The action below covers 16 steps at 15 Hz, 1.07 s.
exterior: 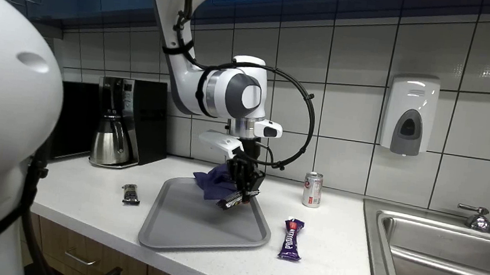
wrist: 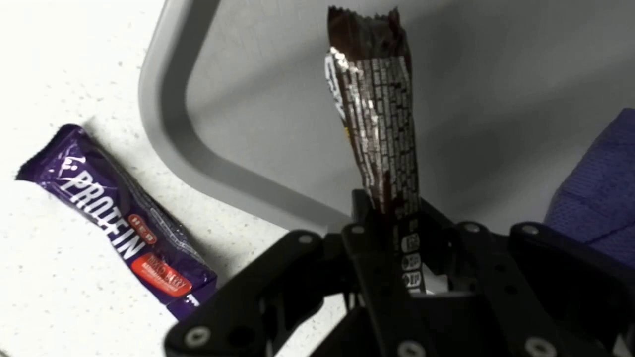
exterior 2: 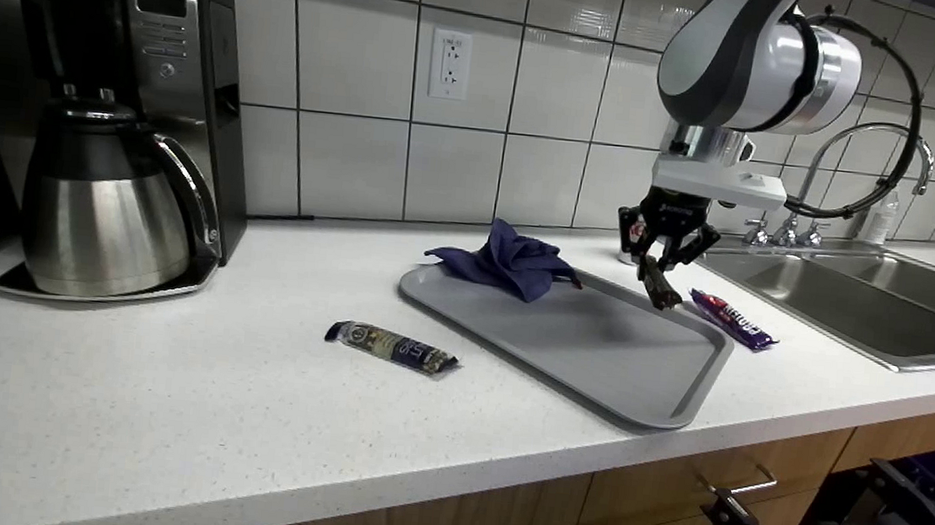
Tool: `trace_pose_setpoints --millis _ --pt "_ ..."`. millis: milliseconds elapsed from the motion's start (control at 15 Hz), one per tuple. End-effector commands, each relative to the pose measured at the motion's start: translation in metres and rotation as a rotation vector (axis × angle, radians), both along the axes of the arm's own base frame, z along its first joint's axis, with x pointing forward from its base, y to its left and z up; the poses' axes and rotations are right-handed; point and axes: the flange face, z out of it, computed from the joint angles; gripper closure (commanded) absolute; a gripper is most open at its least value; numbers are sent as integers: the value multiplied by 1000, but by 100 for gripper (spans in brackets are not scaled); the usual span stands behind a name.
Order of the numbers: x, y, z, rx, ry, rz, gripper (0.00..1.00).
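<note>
- The fingers (wrist: 359, 248) of the gripper (exterior 2: 659, 261) are clamped on a brown wrapped bar (wrist: 382, 124); it passes between the two tips, and a long part of it sticks out beyond them, toward the top of the wrist view.
- This bar is in the air above the gray tray (exterior 2: 595, 350), tilted, with one end lower in both exterior views.
- Its wrapper has many rows of small white print, which I cannot read, and some white symbols close to the fingers.
- On the counter (exterior: 328, 255), near the tray, lies a purple bar (wrist: 119, 218). It says "PROTEIN" in big white letters, "H-E-B" in a red oval and, a little blurred, "MIXED BERRY" on a red patch.
- A dark bar (exterior 2: 392, 346) lies at the opposite side of the tray; its letters are not clear enough.
- A dark blue cloth (exterior 2: 518, 263) lies crumpled on the tray.
- The coffee maker (exterior 2: 170, 33) carries the name "Mr. Coffee".
</note>
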Motion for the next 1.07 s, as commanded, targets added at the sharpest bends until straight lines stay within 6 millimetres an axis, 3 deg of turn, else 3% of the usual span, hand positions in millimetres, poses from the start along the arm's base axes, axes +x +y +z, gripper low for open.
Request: trace_pose_setpoints --millis 0,333,1000 --pt "20 -20 -2 4 18 30 94" --pt "44 -40 -10 -4 14 55 94" --pt "94 -47 -15 -23 -7 131 94"
